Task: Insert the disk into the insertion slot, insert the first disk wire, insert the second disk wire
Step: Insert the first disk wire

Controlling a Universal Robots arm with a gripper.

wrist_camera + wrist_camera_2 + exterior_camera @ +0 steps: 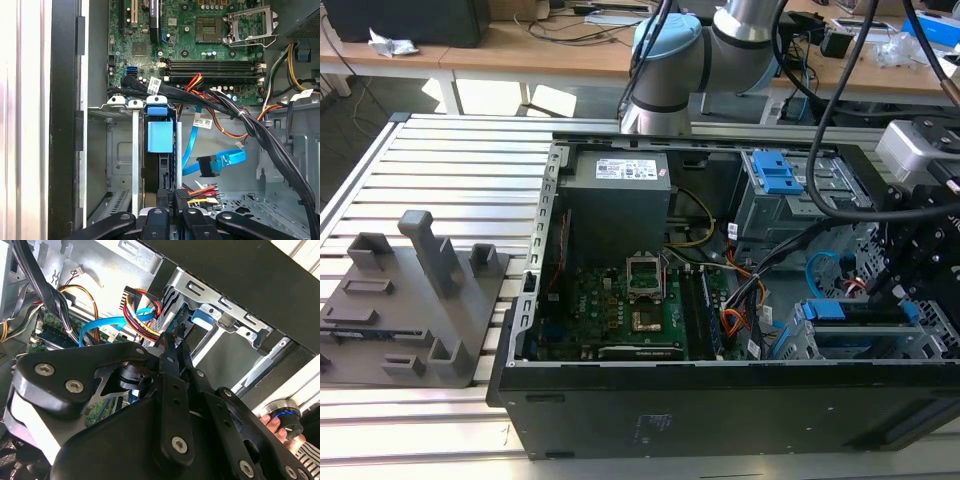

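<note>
Blue plastic of the carrier marked the disk (160,137). It stood on its edge inside the insertion slot (850,345), between two upright grey rails, in the near corner of the open computer case (720,410) on the exterior view's right. The blue tab of the carrier rose just above the rim of the cage.

We saw the gripper (174,344) at the end of the disk that lay away from the tab. Its fingers were drawn close together, and as far as we could see they pinched a black plug (182,194), from which red, yellow and black wires (145,322) ran off. We could not tell whether this plug touched the disk. A flat blue cable (220,159) with its own dark plug hung free near the gripper, apart from the disk.

Between the disk and the black case wall (65,125) we found one open compartment of the cage. On the other side the perforated case floor (250,205) lay open, but a thick black cable bundle (250,125) crossed above it. Beyond the tab was the motherboard (200,45). The larger bay (775,175) with blue latches stood well apart from the slot. Outside the case, in the second wrist view, a hand (280,432) held a round black thing with a blue ring.
</note>
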